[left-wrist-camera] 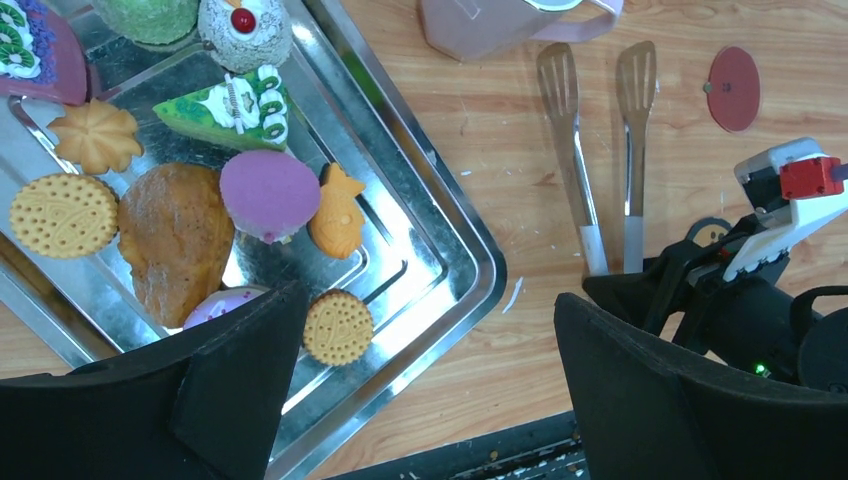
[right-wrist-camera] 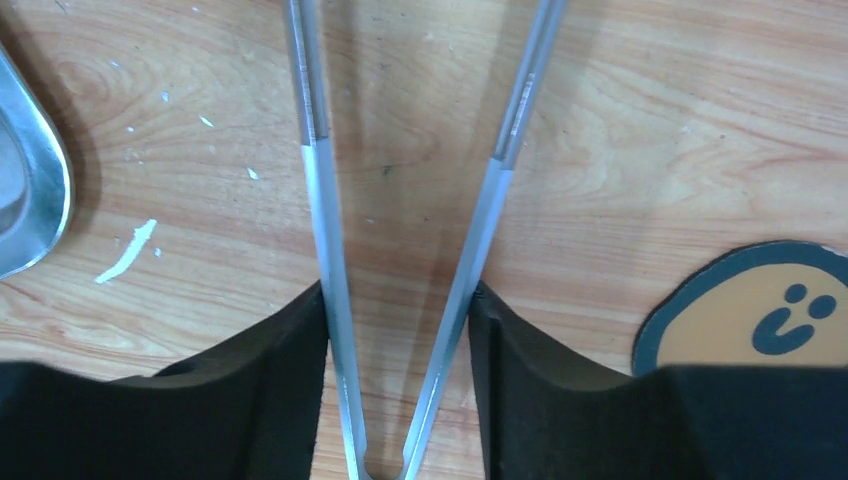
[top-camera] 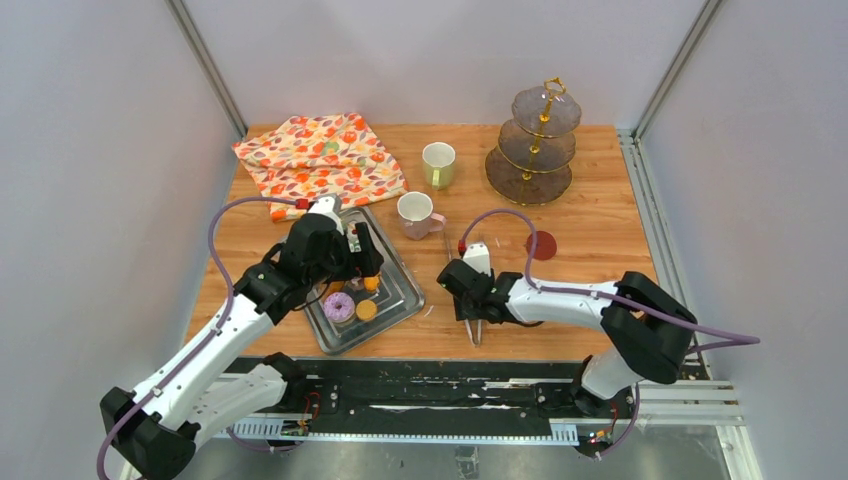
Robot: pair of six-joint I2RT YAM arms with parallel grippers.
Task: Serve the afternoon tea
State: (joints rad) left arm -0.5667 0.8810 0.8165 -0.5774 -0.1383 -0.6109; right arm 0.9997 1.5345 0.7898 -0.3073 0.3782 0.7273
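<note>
The metal tray (left-wrist-camera: 440,225) holds the pastries: a green cake slice (left-wrist-camera: 232,108), a purple cake (left-wrist-camera: 268,192), round orange cookies (left-wrist-camera: 338,326) and a pink-iced donut (left-wrist-camera: 225,303) partly behind my finger. My left gripper (left-wrist-camera: 430,400) is open and empty above the tray; it shows over the tray in the top view (top-camera: 366,255). The pink mug (top-camera: 415,213) and pale-green mug (top-camera: 438,163) stand upright behind the tray. My right gripper (right-wrist-camera: 398,380) is closing on the metal tongs (right-wrist-camera: 320,200), which lie on the table right of the tray.
A three-tier stand (top-camera: 535,140) is at the back right and an orange floral cloth (top-camera: 320,150) at the back left. A red coaster (top-camera: 541,245) lies right of the tongs. A smiley sticker (right-wrist-camera: 760,320) lies beside my right finger.
</note>
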